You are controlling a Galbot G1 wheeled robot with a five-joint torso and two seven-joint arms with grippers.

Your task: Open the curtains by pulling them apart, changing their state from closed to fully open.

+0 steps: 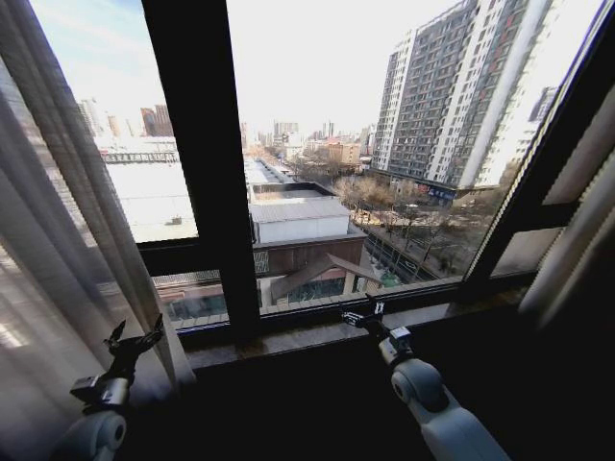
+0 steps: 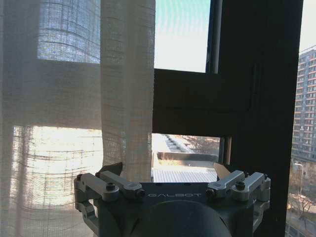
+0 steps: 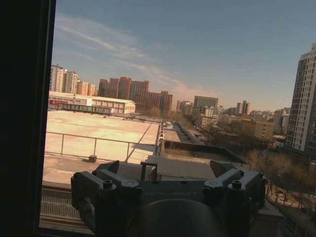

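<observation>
Curtains [image 1: 58, 250] are seen parted; left gripper [image 1: 135, 338], jaws spread, should be closed squarely on the hem; right gripper [image 1: 363, 313] is spread, idle.

The arms are pale grey with rounded joint housings. The left gripper [image 2: 169, 173] and right gripper [image 3: 168, 169] are dark grey, with silver-grey linkage bars fastened by black screws and thin dark fingers [image 2: 112, 168]. The left housing bears "GALBOT" lettering.
</observation>
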